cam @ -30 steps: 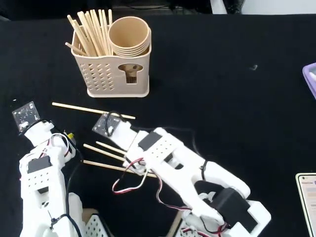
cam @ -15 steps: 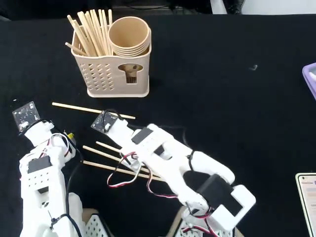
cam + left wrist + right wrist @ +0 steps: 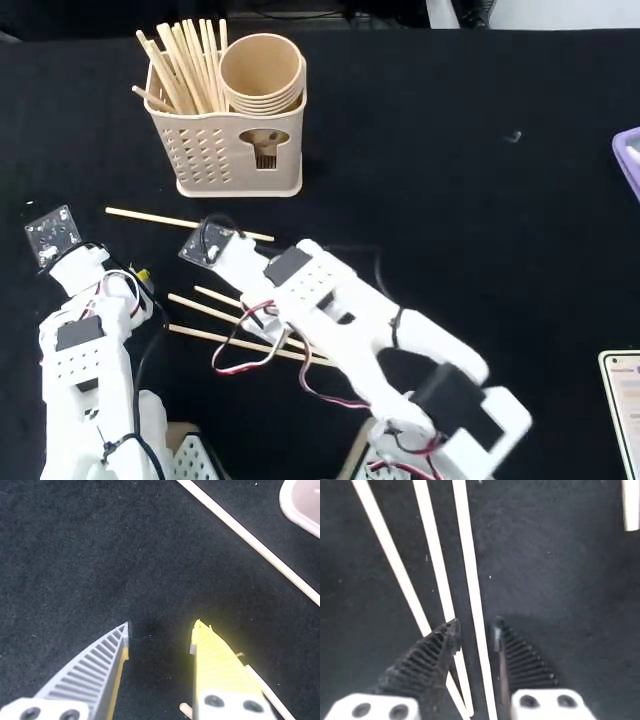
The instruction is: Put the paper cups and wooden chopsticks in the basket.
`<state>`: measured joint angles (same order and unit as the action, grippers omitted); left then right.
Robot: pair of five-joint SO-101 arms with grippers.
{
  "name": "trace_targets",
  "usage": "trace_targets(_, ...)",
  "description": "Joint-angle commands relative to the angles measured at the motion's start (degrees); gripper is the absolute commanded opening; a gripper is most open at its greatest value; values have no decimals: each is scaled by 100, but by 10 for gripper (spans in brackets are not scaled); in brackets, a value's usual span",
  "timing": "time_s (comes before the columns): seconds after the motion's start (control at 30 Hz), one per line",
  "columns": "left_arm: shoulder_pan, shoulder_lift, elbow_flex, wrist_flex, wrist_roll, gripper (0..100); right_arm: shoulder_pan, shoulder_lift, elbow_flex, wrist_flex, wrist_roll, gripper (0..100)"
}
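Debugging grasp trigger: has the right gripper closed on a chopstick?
No, the right gripper is open, its jaws apart on either side of one chopstick that lies on the black table.

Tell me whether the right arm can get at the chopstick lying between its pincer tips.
Probably yes. The right pincer is open and straddles that chopstick on the black table, with nothing over it. A second chopstick lies close beside one tip and might get caught too.
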<state>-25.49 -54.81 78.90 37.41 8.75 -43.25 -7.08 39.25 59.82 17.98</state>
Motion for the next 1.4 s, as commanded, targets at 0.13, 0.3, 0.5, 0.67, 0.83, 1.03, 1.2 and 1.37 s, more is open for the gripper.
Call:
trace_targets(0.13,57,-88,-48,-97,18,209,-721,-514,673,-352,-229,268)
trace_targets(0.3,57,-88,-48,-97,18,209,-914,-505,1103,-1002,-229,268)
trace_targets(0.5,57,-88,-48,-97,18,209,-914,-347,1112,-1064,-185,268)
trace_targets(0.67,57,-88,-48,-97,18,209,-897,224,875,-1081,-62,268)
trace_targets(0.83,57,-88,-40,-97,18,209,-853,505,576,-870,-35,253)
trace_targets(1.03,57,-88,-40,-97,18,209,-844,268,505,-800,-35,10)
trace_targets(1.2,57,-88,-40,-97,18,209,-835,-505,505,-316,-35,12)
trace_targets(1.37,57,-88,-40,-97,18,209,-413,-1499,514,88,-35,11)
